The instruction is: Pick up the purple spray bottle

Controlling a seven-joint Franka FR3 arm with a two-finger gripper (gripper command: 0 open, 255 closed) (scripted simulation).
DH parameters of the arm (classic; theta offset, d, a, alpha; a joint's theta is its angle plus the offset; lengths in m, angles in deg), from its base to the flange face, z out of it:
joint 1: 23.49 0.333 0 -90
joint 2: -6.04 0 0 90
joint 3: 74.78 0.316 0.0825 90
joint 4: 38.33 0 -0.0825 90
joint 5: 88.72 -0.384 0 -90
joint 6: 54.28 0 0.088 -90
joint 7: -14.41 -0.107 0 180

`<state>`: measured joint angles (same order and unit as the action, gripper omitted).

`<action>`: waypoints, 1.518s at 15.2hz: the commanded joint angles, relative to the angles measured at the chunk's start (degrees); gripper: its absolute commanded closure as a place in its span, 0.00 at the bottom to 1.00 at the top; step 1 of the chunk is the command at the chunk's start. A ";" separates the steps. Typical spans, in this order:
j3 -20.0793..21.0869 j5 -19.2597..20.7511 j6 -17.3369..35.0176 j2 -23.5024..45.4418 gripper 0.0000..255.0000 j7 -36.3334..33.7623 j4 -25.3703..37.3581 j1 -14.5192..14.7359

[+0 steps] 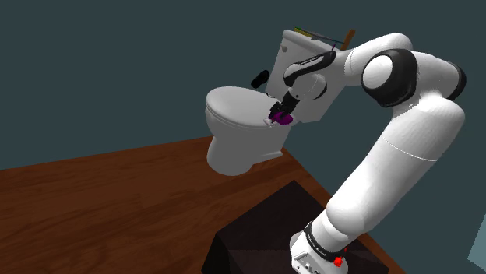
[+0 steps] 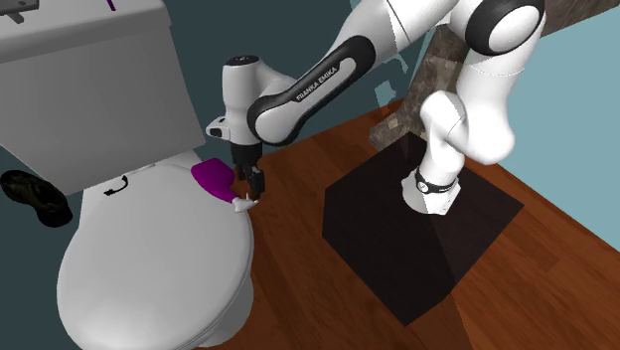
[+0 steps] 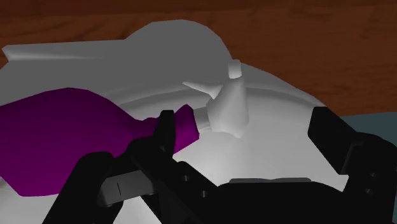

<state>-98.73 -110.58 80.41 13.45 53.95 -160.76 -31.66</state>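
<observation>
Presently the gripper (image 3: 245,122) stands released astride the nozzle (image 3: 226,108) of the spray bottle (image 3: 63,143) on the toilet lid (image 3: 273,153); advise shifting onto the bottle's purple neck before closing.

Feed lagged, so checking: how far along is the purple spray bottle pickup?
Approach looks done: the gripper sits at the neck of the purple spray bottle on the toilet lid. In hand: its open fingers straddle the white spray head without clasping it. Left: closing and lifting; the bottle lies on the lid.
</observation>
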 commanded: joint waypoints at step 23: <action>0.85 -4.81 2.98 4.74 1.00 3.97 1.00 -1.08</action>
<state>-97.67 -115.99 83.99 18.77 58.41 -159.90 -32.83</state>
